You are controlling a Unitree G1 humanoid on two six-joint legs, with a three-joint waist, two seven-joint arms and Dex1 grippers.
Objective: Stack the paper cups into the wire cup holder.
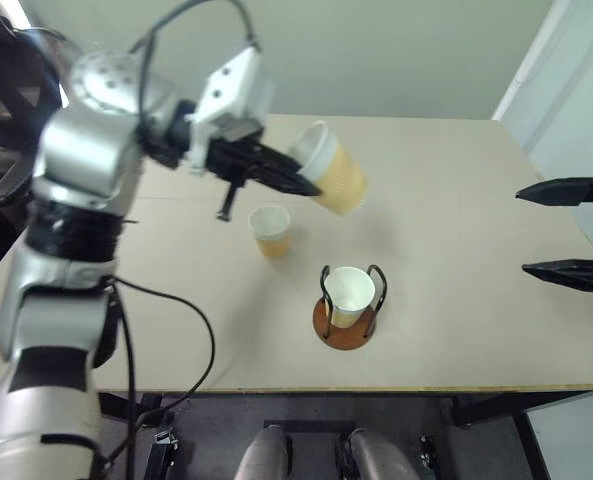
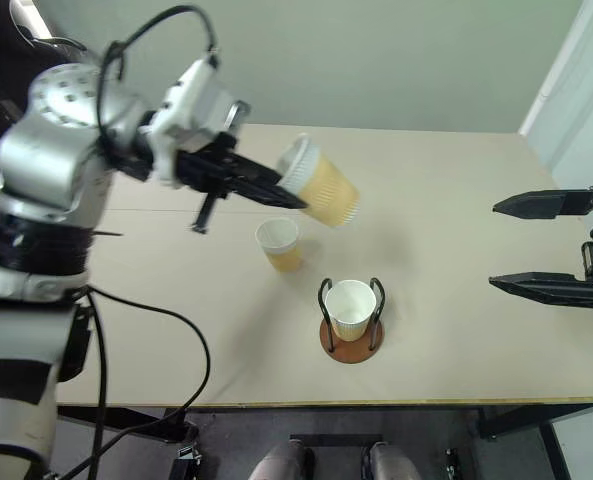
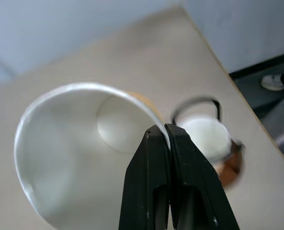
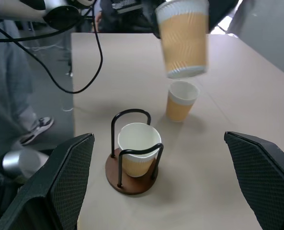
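A paper cup (image 1: pixel 331 168) is pinched at its rim by the left gripper (image 1: pixel 294 178), fingers clenched, tilted at upper centre. Another cup (image 1: pixel 270 229) stands below; a third (image 1: pixel 351 293) apparently sits in the wire cup holder (image 1: pixel 344 322) on the bench (image 1: pixel 456 220). The right gripper (image 1: pixel 568 230) is spread wide.

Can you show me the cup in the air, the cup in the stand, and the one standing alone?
Lifted tan paper cup (image 1: pixel 338 178), left eye view, ribbed side.
Cup in black wire holder (image 1: pixel 349 291), left eye view, white inside.
Lone tan cup (image 1: pixel 270 228), left eye view, rim.

The seated cup (image 1: pixel 351 294) hides much of the wire cup holder's (image 1: pixel 344 325) disc base.
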